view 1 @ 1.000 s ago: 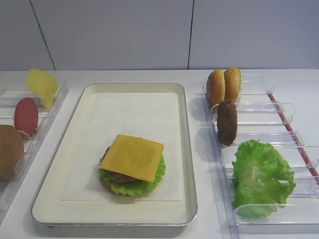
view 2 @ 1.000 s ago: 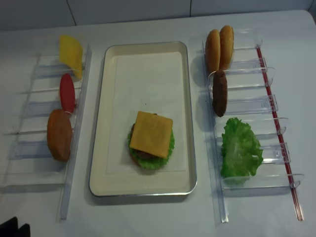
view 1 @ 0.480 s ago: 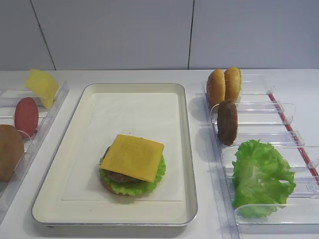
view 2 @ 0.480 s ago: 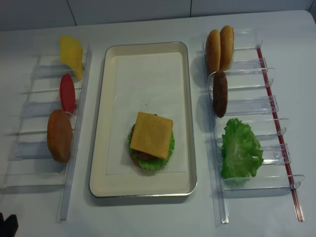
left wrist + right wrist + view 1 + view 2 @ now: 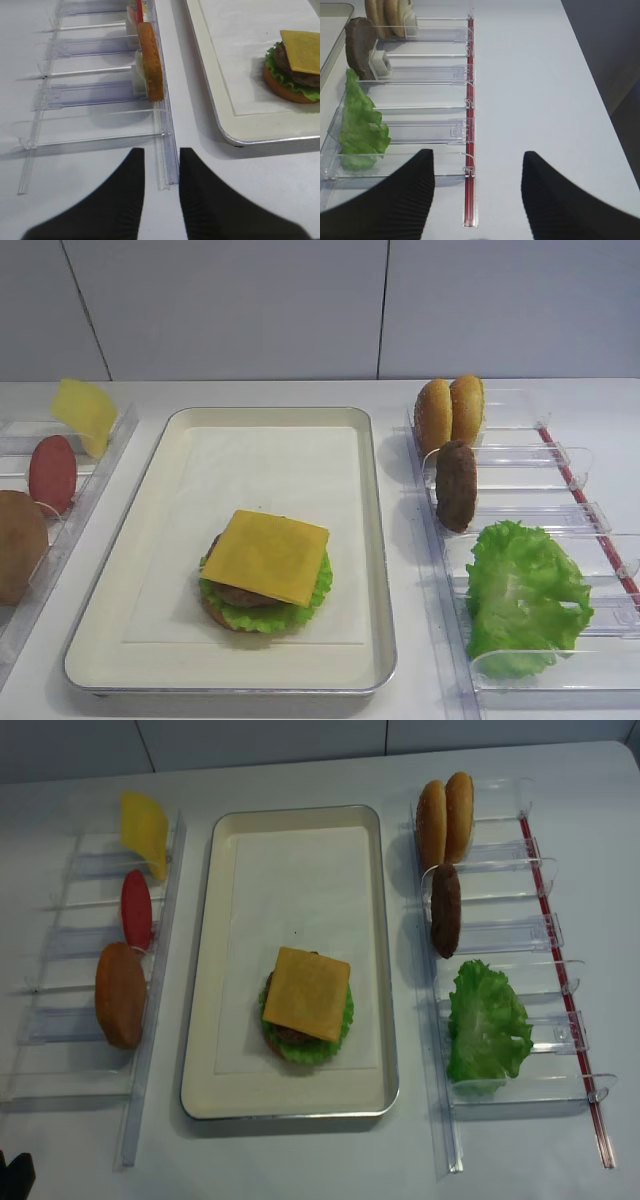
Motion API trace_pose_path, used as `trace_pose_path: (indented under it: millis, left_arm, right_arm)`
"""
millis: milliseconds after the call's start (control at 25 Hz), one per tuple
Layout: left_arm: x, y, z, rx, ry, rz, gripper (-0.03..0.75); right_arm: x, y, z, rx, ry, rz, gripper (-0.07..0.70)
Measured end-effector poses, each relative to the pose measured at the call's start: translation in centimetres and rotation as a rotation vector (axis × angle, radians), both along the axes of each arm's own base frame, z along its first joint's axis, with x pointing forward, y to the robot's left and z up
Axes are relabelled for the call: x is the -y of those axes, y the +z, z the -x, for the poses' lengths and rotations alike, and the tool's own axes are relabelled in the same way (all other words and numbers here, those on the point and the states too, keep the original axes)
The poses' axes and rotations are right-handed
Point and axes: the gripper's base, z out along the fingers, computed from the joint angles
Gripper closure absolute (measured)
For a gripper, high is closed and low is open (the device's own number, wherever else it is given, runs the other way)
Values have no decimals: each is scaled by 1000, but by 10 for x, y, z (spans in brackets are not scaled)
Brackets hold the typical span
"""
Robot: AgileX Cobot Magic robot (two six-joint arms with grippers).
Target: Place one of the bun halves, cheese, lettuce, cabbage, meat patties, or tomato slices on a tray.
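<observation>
Cheese (image 5: 266, 556) is lying as the top layer of the half-built burger at the near end of the tray (image 5: 375, 540), and you are seeing it resting flat on a meat patty (image 5: 295, 70), which is sitting on lettuce (image 5: 262, 614) and a bottom bun (image 5: 287, 93), so the stack is growing in the usual order. Nearest to you, the left gripper (image 5: 161, 192) is hovering well above the table in front of the left holder rack (image 5: 100, 95); its jaws are standing a narrow gap apart and are holding nothing. The right gripper (image 5: 477, 192) is waiting near the front end of the right holder rack (image 5: 420, 130) with its jaws wide and also empty. Both are staying outside the tray, I think so that the stack is not being disturbed. A little farther, on the left rack, a bun half (image 5: 18, 545) is standing on its edge in a slot, then a tomato slice (image 5: 52, 474), then a spare cheese slice (image 5: 84, 415) leaning at the far end. On the right rack, loose lettuce leaves (image 5: 525, 595) are filling the near compartment, a second patty (image 5: 456, 485) is standing upright behind them, and two bun halves (image 5: 449, 412) are standing together at the far end. These pieces are being kept on edge probably so that a gripper is able to close on them from above. In my judgement the tomato slice or a bun half is the next piece to bring.
</observation>
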Motion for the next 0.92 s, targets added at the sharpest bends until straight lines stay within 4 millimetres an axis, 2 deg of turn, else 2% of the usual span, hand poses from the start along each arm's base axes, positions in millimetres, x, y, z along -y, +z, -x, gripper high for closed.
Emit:
trace_pose_path:
  millis: [920]
  left_arm:
    - [0,0,0,1,0,0,537]
  right_arm:
    - [0,0,0,0,0,0,202]
